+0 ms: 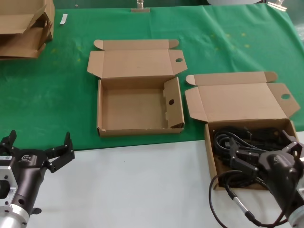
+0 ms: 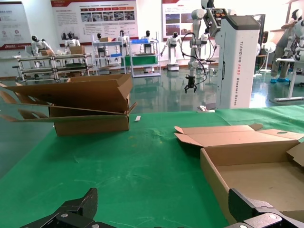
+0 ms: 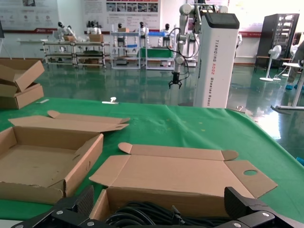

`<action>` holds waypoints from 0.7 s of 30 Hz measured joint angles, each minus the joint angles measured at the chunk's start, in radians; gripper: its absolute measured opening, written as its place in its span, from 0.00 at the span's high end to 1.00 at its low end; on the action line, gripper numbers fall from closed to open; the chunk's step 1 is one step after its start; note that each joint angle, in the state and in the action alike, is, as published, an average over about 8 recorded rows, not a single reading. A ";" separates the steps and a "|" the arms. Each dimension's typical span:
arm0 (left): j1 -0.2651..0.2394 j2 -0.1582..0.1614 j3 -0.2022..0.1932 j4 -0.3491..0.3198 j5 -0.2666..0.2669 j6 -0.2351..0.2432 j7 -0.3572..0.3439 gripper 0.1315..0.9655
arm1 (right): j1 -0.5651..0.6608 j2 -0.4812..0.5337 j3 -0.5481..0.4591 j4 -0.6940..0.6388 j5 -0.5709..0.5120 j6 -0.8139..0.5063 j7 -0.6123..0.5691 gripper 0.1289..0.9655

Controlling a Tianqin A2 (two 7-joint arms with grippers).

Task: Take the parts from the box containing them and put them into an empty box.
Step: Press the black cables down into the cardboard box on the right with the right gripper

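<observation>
Hovering with its fingers spread apart over the box containing them [image 1: 212, 156], the right hand [image 1: 261, 159] stood poised above the tangle of black cabled parts [image 1: 237, 140], evidently placed for a first pick, while the left hand [image 1: 38, 147], likewise splayed and holding nothing, waited low over the white front strip of the surface [image 1: 142, 190]. The empty box [image 1: 135, 107] lay just beside the full one on the green cloth [image 1: 57, 99], both lids folded back and away, leaving a short, open path across their neighbouring walls.
</observation>
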 joint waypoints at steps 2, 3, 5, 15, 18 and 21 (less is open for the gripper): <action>0.000 0.000 0.000 0.000 0.000 0.000 0.000 0.00 | 0.000 0.000 0.000 0.000 0.000 0.000 0.000 0.00; 0.000 0.000 0.000 0.000 0.000 0.000 0.000 0.00 | 0.000 0.000 0.000 0.000 0.000 0.000 0.000 0.00; 0.000 0.000 0.000 0.000 0.000 0.000 0.000 0.00 | 0.000 0.000 0.000 0.000 0.000 0.000 0.000 0.00; 0.000 0.000 0.000 0.000 0.000 0.000 0.000 0.00 | 0.000 0.000 0.000 0.000 0.000 0.000 0.000 0.00; 0.000 0.000 0.000 0.000 0.000 0.000 0.000 0.00 | 0.000 0.000 0.000 0.000 0.000 0.000 0.000 0.00; 0.000 0.000 0.000 0.000 0.000 0.000 0.000 0.00 | 0.000 0.000 0.000 0.000 0.000 0.000 0.000 0.00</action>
